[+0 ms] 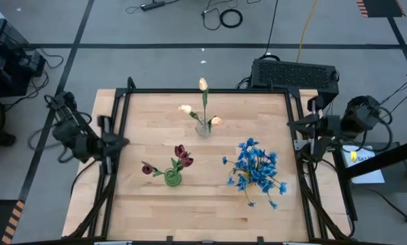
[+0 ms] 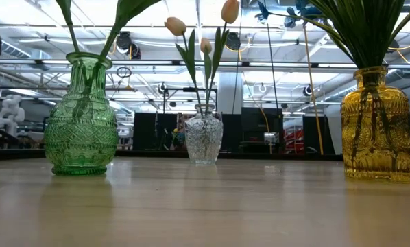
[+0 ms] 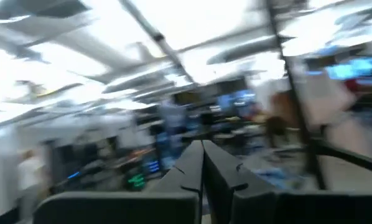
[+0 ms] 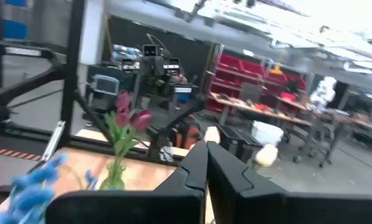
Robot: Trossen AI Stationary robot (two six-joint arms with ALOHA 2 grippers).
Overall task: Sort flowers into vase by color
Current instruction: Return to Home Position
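Observation:
Three vases stand on the wooden table. A green glass vase (image 1: pixel 173 178) (image 2: pixel 81 120) holds dark red tulips (image 1: pixel 182 156) (image 4: pixel 131 115). A clear vase (image 1: pixel 203 127) (image 2: pixel 203 138) holds cream-peach tulips (image 1: pixel 203 85) (image 2: pixel 175 26). A yellow vase (image 2: pixel 376 127) holds the blue clustered flowers (image 1: pixel 256 167) (image 4: pixel 30 186). My left gripper (image 3: pixel 203 158) is shut and raised at the table's left edge. My right gripper (image 4: pixel 206 160) is shut and raised at the table's right edge. Neither is near a flower.
A black frame (image 1: pixel 210 90) runs along the table's far edge and sides. A black box (image 1: pixel 295 73) sits behind the far right corner. Bare wood (image 1: pixel 210 211) stretches along the near half of the table.

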